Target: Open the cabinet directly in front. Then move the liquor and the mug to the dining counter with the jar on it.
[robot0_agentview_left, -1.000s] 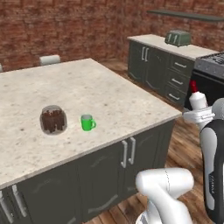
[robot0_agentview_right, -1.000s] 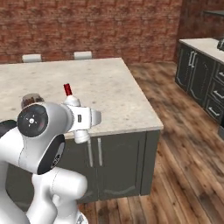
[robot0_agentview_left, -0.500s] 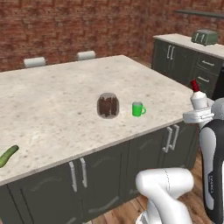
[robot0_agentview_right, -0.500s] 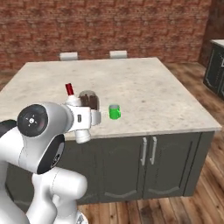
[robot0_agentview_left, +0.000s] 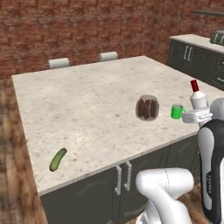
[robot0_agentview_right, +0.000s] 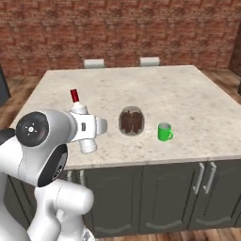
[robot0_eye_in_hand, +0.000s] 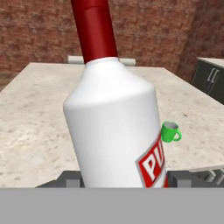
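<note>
My gripper (robot0_agentview_right: 88, 128) is shut on the liquor (robot0_agentview_right: 79, 109), a white bottle with a red cap, held upright at the near edge of the dining counter (robot0_agentview_right: 164, 92). From the left base view the liquor (robot0_agentview_left: 197, 99) stands in my gripper (robot0_agentview_left: 199, 116) just right of the green mug (robot0_agentview_left: 176, 112). The mug (robot0_agentview_right: 164, 132) rests on the counter beside the jar (robot0_agentview_right: 131, 121) of brown sticks. Close up, the liquor (robot0_eye_in_hand: 113, 127) sits between the fingertips (robot0_eye_in_hand: 70, 179), with the mug (robot0_eye_in_hand: 170, 131) behind it. The cabinet is in view at the right.
A green cucumber (robot0_agentview_left: 57, 159) lies near the counter's front left corner. Two pale chairs (robot0_agentview_left: 59, 63) stand at the far side before the brick wall. Dark base cabinets (robot0_agentview_left: 192, 53) with a toaster (robot0_agentview_left: 217, 37) stand at the right.
The base has driven, so the whole scene has shifted: the counter, jar and mug now sit more squarely in front. The bottle has stayed in my gripper.
</note>
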